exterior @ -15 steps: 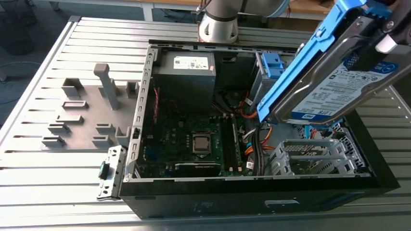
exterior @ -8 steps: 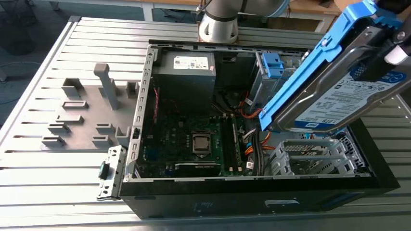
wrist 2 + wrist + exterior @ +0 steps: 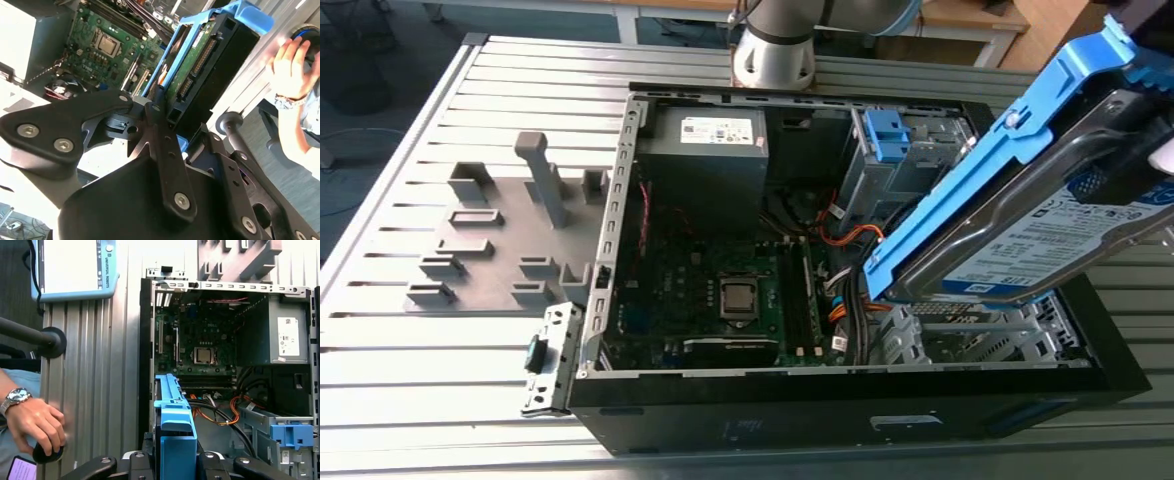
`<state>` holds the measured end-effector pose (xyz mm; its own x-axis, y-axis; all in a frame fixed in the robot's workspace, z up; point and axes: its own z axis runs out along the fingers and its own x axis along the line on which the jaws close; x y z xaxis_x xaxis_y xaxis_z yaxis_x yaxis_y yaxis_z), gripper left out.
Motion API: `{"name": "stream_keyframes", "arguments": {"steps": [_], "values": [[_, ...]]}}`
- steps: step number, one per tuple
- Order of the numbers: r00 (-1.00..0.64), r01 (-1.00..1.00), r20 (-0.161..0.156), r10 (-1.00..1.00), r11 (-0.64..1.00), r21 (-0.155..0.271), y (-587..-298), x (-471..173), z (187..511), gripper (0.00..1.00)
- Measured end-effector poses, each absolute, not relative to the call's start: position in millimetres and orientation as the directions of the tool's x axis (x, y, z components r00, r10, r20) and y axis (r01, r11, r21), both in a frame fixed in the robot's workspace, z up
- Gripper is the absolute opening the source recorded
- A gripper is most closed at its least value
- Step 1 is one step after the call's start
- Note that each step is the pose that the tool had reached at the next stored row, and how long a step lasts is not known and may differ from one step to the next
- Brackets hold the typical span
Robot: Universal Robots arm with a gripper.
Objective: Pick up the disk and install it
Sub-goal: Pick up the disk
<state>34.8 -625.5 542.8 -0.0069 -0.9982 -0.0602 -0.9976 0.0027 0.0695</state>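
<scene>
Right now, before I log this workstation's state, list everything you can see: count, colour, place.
disk: one, silver-grey in a blue carrier, held tilted above the case, at the exterior view's right
computer case: one, black, open, on the table
motherboard: one, dark green, inside the case
power supply: one, grey, inside the case, at the end near the arm's base
latch piece: one, blue, on a silver cage inside the case
cables: several, orange and black, inside the case
fixture block: one, grey, on the table, at the exterior view's left of the case
table: one, silver, slatted
screen device: one, light-blue rim, on the hand's side of the case
hand: one, with a wristwatch, on a dark knob
arm: one, silver-grey, behind the case
gripper: one, black, shut on the disk
</scene>
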Motion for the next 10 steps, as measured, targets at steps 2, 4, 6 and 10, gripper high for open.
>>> {"name": "stream_keyframes", "arguments": {"steps": [2,4,6,10], "values": [[-0.007,-0.998,-0.060,-0.998,0.003,0.069,-625.5,34.8,542.9,0.36],[-0.007,-0.998,-0.060,-0.998,0.003,0.069,-625.7,34.9,542.9,0.36],[-0.012,-0.998,-0.061,-0.998,0.007,0.070,-625.4,34.9,542.3,0.36],[-0.036,-0.997,-0.085,-0.996,0.030,0.070,-625.4,34.9,540.6,0.36]]}}
